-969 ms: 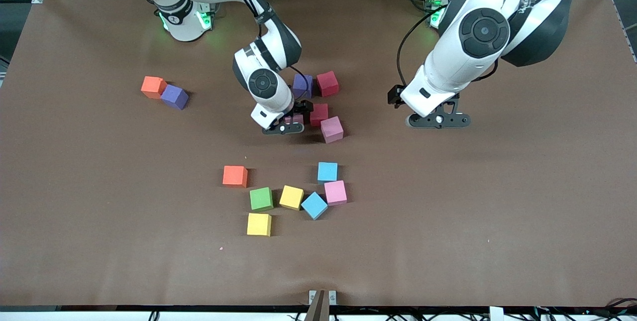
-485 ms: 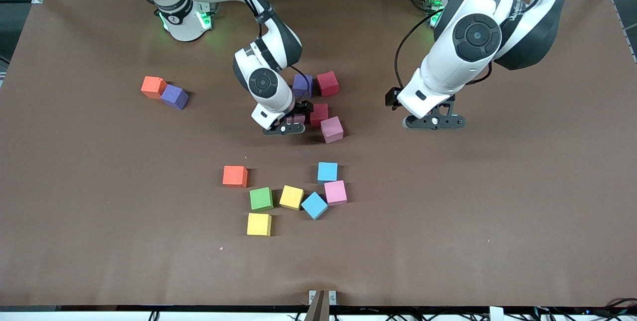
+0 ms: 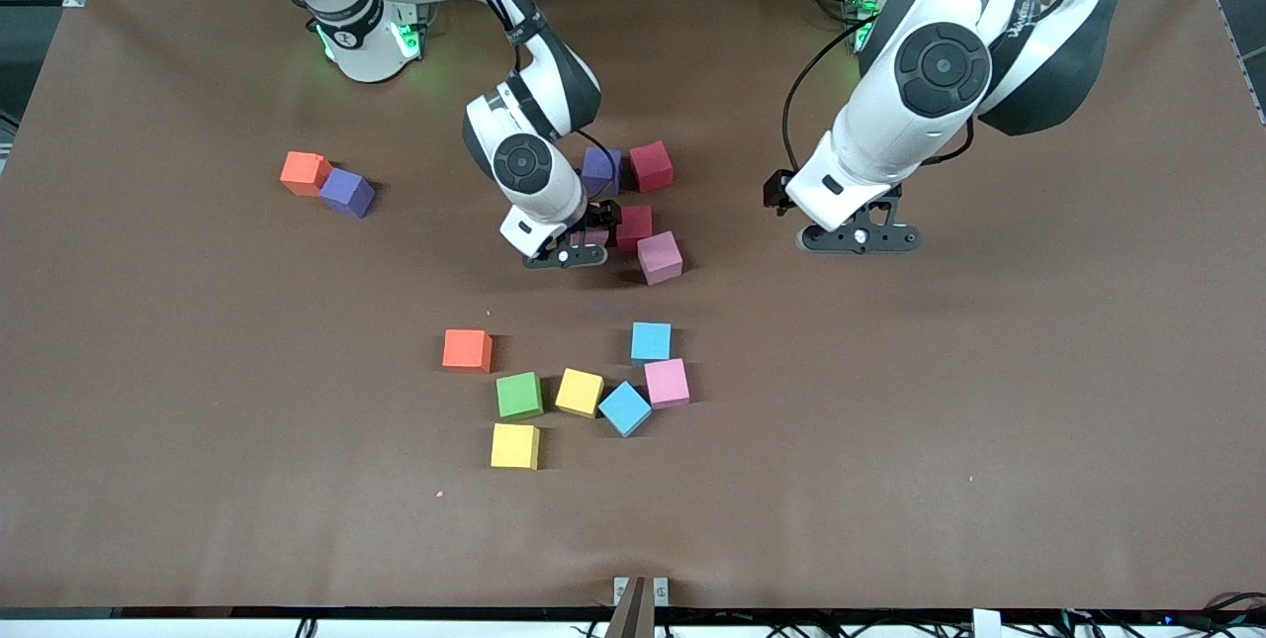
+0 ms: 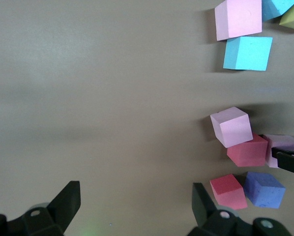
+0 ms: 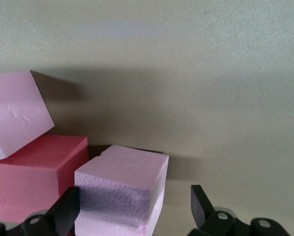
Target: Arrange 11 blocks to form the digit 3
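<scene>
Sitting toward the right arm's end of the table, an outer orange block is touching an outer purple block, well apart from the other blocks.

Lying nearer the front camera, around the middle of the table, is a loose cluster. A lone orange block is resting apart from a green block, which is just beside a yellow block. A front yellow block is lying nearest the camera. A tilted blue block is touching the yellow block and a pink block, and a square-set blue block is sitting just farther back against the pink one.

The right gripper is reaching down to the table among a second cluster. Its fingers are standing spread on either side of a pale pink block, with a gap showing on one side, so they are not pinching it. Just beside that block a red block is lying, with a tilted pink block touching it on the camera side. Farther from the camera a purple block and a back red block are sitting side by side.

The left gripper is hanging over bare table toward the left arm's end, its fingers spread wide and holding nothing.
</scene>
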